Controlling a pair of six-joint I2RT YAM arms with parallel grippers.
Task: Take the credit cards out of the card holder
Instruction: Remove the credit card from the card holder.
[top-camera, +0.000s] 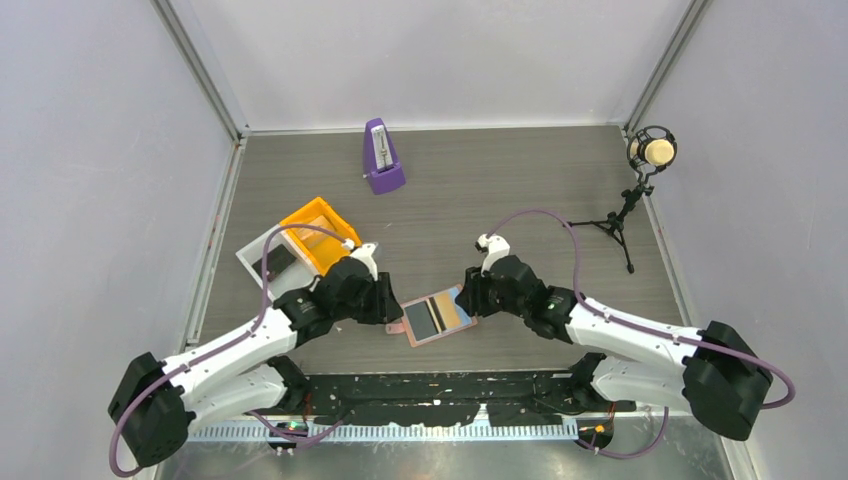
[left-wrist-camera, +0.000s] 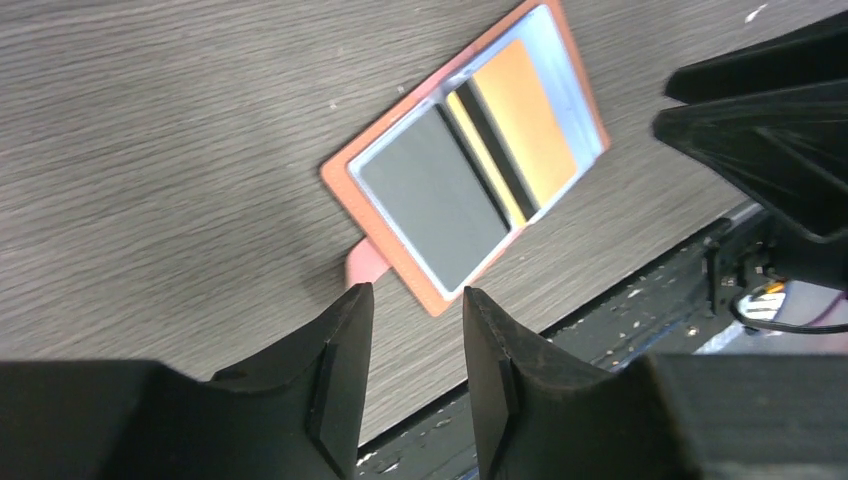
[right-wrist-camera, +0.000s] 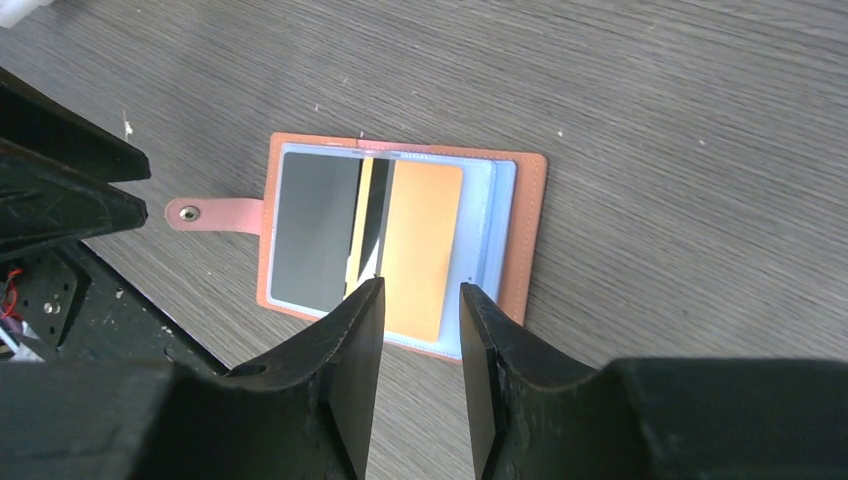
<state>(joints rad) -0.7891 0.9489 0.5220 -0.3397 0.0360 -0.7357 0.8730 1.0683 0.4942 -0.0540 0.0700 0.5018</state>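
Open card holder (right-wrist-camera: 532, 230) (cards (right-wrist-camera: 315, 230) inside)

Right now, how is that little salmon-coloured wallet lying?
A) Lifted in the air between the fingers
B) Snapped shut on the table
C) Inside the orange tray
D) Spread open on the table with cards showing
D: the card holder lies spread open on the table, with a grey card and an orange card showing on its inner faces.
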